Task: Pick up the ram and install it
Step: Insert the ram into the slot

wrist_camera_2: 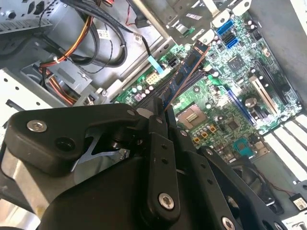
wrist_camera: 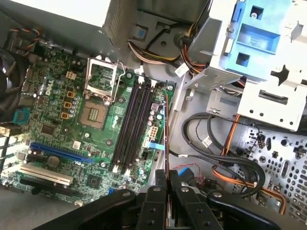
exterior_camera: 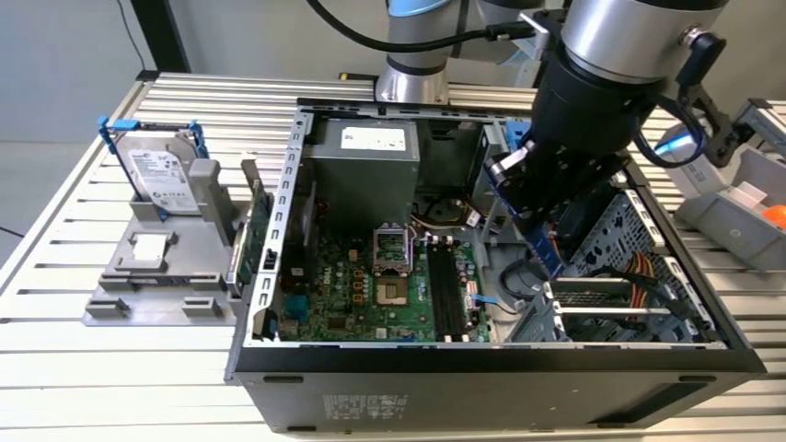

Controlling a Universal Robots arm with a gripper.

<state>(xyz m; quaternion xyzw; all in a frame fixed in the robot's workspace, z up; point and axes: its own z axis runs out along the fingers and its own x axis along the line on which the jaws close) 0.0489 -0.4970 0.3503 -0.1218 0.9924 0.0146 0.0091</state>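
My gripper (exterior_camera: 540, 226) hangs over the right half of the open computer case (exterior_camera: 264, 276), shut on the ram (exterior_camera: 549, 250). The ram is a thin blue-green stick that juts down from the fingers at a tilt. In the first wrist view it shows edge-on, running out from the closed fingers (wrist_camera: 160, 184) as a narrow line (wrist_camera: 167, 129) (wrist_camera_2: 184, 76). It hovers to the right of the motherboard (exterior_camera: 350, 295), away from the long black memory slots (wrist_camera: 132, 122) (exterior_camera: 445, 295) and not touching them. The slots stand bare.
A silver hard drive (exterior_camera: 164, 175) stands in a grey holder on the exterior view's left, with a green expansion card (exterior_camera: 256, 230) beside the case wall. Inside are the power supply (exterior_camera: 363, 152), the CPU socket (wrist_camera: 98, 81), a blue drive cage (wrist_camera: 254, 48) and loose cables (wrist_camera: 225, 148).
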